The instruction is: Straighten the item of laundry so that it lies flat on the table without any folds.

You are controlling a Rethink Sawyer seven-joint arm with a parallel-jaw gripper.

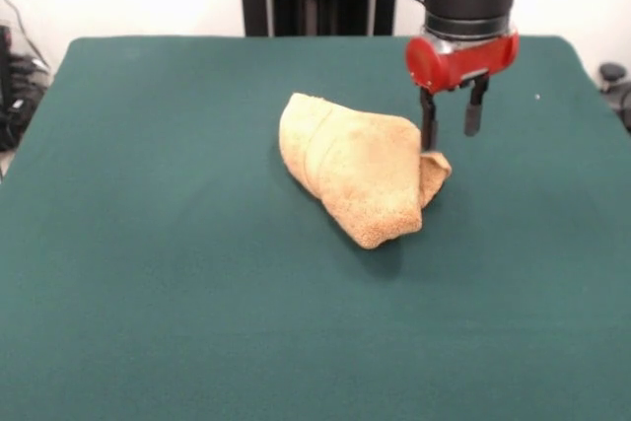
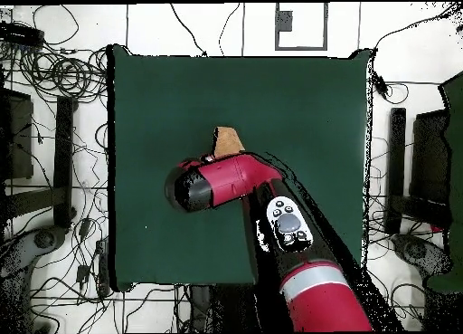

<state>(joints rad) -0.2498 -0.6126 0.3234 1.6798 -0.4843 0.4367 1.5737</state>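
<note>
The small golden-tan terry-cloth towel point(image 1: 357, 165) is lying bunched on the large table covered in plain dark green cloth point(image 1: 177, 293), roughly at the table's middle and a little toward its far side. It is being seen as a doubled-over bundle: a rounded fold is running across its upper surface, and a small flap of cloth is sticking out at the end nearest the arm. No tag can be made out in either view.

The red and black arm's gripper point(image 1: 450, 120) is being held directly above that protruding flap. Its two dark fingers are being kept apart, with clear green cloth showing between them, and nothing is being clamped. One fingertip is standing just at the flap, touching it or very nearly so; the other is hanging higher, beside the towel and apart from it.

In the overhead view most of the towel is being hidden by the arm's head, and only a tan corner is showing beyond it.

The gripper is judged to be placed at this loose end because a free corner offers the easiest hold for drawing the bundle open. The flattening is judged to be hardly begun, since the towel is far from lying in a single layer.
</note>
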